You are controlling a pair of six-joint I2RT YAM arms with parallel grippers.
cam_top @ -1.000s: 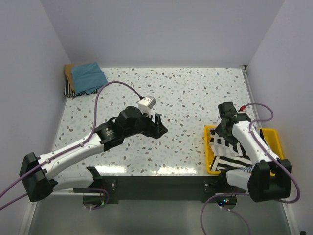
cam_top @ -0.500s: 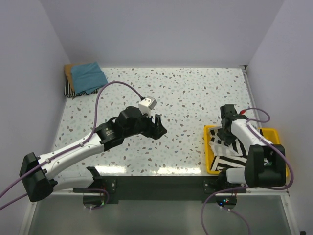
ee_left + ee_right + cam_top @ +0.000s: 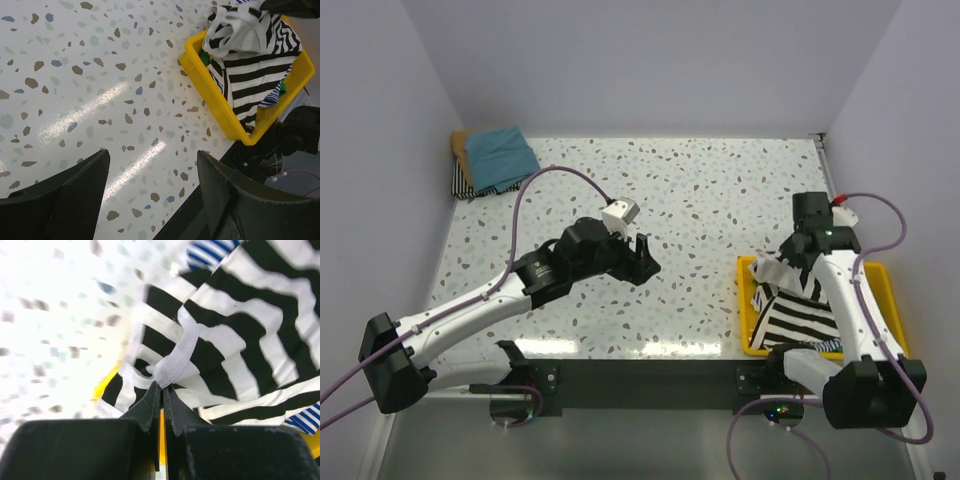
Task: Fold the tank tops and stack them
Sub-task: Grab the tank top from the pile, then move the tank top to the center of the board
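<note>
My right gripper (image 3: pixel 800 256) (image 3: pixel 164 385) is shut on the white hem of a black-and-white striped tank top (image 3: pixel 798 300) (image 3: pixel 240 335) (image 3: pixel 250 55). It holds the top's upper part lifted above the yellow tray (image 3: pixel 748 318) (image 3: pixel 212 87), while the rest of the cloth still lies in the tray. A bit of green cloth (image 3: pixel 204 58) peeks out beneath it. My left gripper (image 3: pixel 642 258) (image 3: pixel 152 156) hangs open over bare table at the middle, holding nothing. Folded tank tops are stacked at the far left corner, with a teal-blue one (image 3: pixel 500 156) on top.
A tan-brown edge (image 3: pixel 459 147) and a striped edge (image 3: pixel 461 186) show under the teal top in the corner stack. A blue-and-white striped piece (image 3: pixel 212 251) (image 3: pixel 270 99) also lies in the tray. The tray sits at the table's near right edge, beside the right arm's base.
The right gripper went from open over the tray to shut on the striped top, then rose and swung back, pulling cloth up. The left arm has stayed put.
</note>
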